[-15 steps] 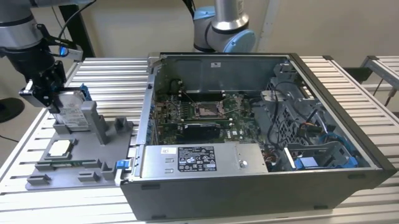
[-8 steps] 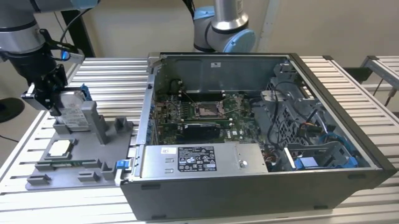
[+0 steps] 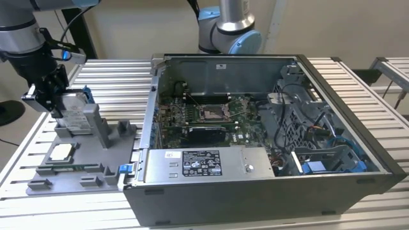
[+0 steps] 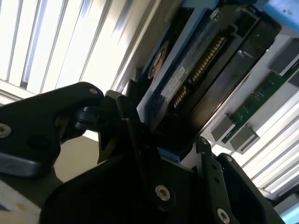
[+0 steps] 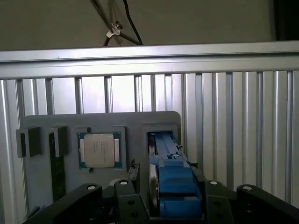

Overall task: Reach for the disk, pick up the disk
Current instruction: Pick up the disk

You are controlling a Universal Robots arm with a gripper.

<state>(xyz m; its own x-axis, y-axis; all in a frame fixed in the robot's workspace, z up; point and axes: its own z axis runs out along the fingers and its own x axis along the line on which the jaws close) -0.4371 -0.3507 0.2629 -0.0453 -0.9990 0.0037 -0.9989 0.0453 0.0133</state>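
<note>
The disk (image 3: 75, 111) is a silver-grey drive with a white label and a blue carrier frame. It stands on edge in a slot of the grey fixture (image 3: 108, 139) at the exterior view's left. My black gripper (image 3: 64, 103) comes down over its top end, with an open finger beside each of the two sides. In the first wrist view the gripper (image 5: 170, 186) flanks the blue-framed disk (image 5: 173, 172), which reaches down into the slot. In the second wrist view the disk (image 4: 187, 70) shows its connector edge between the fingers (image 4: 135, 135).
A small square silver chip (image 3: 61, 152) lies in the fixture beside the disk slot. An open computer case (image 3: 255, 120) with a long grey labelled box (image 3: 204, 165) stands in the middle of the slatted table (image 3: 357, 86). Another arm's base (image 3: 227, 28) rises behind it.
</note>
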